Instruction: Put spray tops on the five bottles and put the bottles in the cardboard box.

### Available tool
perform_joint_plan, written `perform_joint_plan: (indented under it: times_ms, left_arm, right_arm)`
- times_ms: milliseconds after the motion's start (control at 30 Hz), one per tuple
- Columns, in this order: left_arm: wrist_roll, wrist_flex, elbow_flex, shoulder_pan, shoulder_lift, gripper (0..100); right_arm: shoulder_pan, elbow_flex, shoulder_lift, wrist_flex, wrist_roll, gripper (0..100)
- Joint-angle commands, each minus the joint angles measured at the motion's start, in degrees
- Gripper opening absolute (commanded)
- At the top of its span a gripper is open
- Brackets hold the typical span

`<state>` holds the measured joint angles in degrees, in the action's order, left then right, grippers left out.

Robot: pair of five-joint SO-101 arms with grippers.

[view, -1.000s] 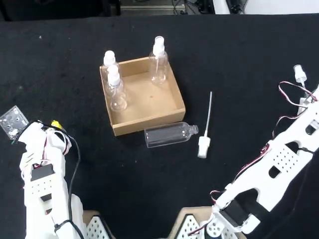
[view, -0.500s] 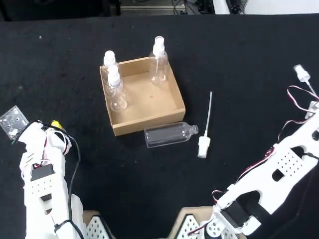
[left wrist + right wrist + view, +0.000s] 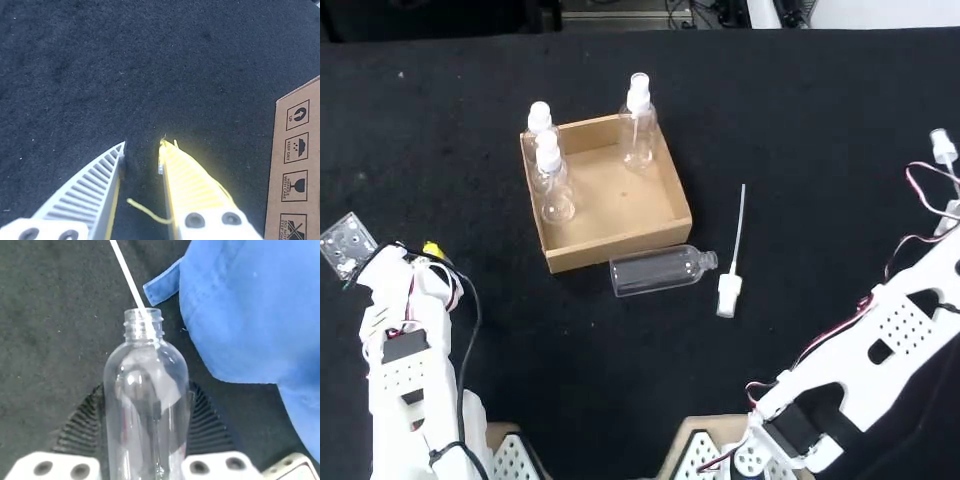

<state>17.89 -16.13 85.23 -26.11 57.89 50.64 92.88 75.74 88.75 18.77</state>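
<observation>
Out by the tabletop's [image 3: 820, 120] right edge, the right fingers [image 3: 80, 425] grip a bottle [image 3: 146, 405], neck pointing away from them, the spray tube [image 3: 131, 285] running straight into it.

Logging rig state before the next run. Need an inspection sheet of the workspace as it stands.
Surface: black cloth over the table, lying flat.
Job's things: cardboard box holds three capped bottles, upright. A bare bottle lies on its side just outside the box. A loose spray top lies by its neck. The held bottle has a tube entering its neck.
Clutter: blue fabric beside the held bottle.
Grippers: left gripper slightly open, empty, over the cloth near the box. Right gripper shut on the held bottle.
Cables: red and white wires loop off the right arm. A black cable hangs on the left arm.
Surroundings: cords past the table's far edge.
</observation>
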Motion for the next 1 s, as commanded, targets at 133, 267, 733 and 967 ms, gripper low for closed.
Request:
perform_joint_plan:
  times_ms: [133, 267, 733, 967]
  left_arm:
    - [-0.18, 1.41, -0.84, -0.66, 0.88, 9]
    - [-0.18, 1.41, -1.01, -0.66, 0.88, 9]
    - [-0.18, 1.41, -0.92, -0.75, 0.88, 9]
    - [-0.18, 1.41, -0.92, -0.75, 0.88, 9]
  right_arm:
    - [1.49, 2.68, -5.49, 0.62, -0.26, 1.1]
    - [1.49, 2.77, -6.2, 1.41, -0.26, 1.1]
    - [1.49, 2.77, -13.05, 8.88, -0.26, 1.1]
    - [1.32, 2.77, -17.63, 10.99, -0.26, 1.1]
